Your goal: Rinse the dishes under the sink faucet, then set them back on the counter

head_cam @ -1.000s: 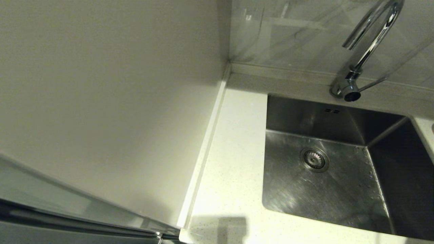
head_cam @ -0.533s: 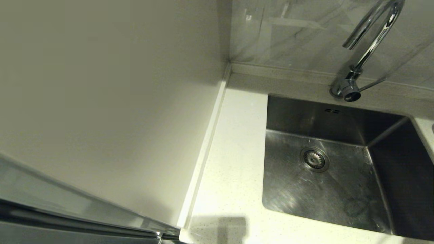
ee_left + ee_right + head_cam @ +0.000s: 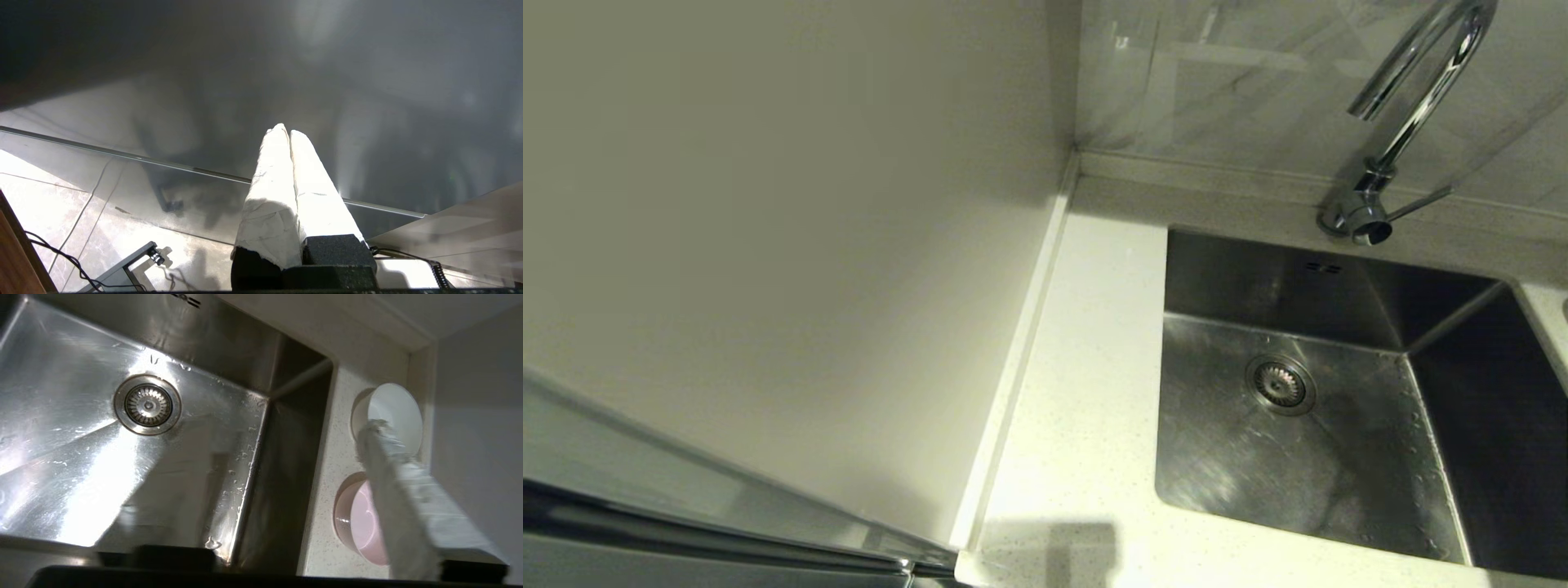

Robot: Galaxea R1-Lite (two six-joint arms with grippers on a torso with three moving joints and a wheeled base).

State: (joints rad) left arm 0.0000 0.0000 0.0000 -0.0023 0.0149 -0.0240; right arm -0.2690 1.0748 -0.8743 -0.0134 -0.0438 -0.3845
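Observation:
The sink [image 3: 1258, 474] holds no dish in the head view, and its drain strainer [image 3: 1280, 384] is bare. The chrome faucet [image 3: 1413, 114] arches over the far rim, with no water seen. The right wrist view shows the white bowl [image 3: 398, 408] and the pink bowl [image 3: 359, 518] on the counter [image 3: 327, 490] beside the sink [image 3: 81, 457]. My right gripper [image 3: 292, 441] hovers open over the sink's right edge, one wrapped finger [image 3: 388, 465] across both bowls. The pale blue bowl is out of view. My left gripper [image 3: 286, 130] is shut on nothing, parked low.
A plain cream wall panel [image 3: 768, 245] closes off the left, behind a raised edge strip [image 3: 1013, 367]. A strip of counter [image 3: 1086, 392] runs between it and the sink. A grey wall [image 3: 478, 437] stands just past the bowls. Water drops cling to the sink floor.
A shadow has spread over the near right part of the sink floor in the head view. Nothing else has moved there, and no arm shows.

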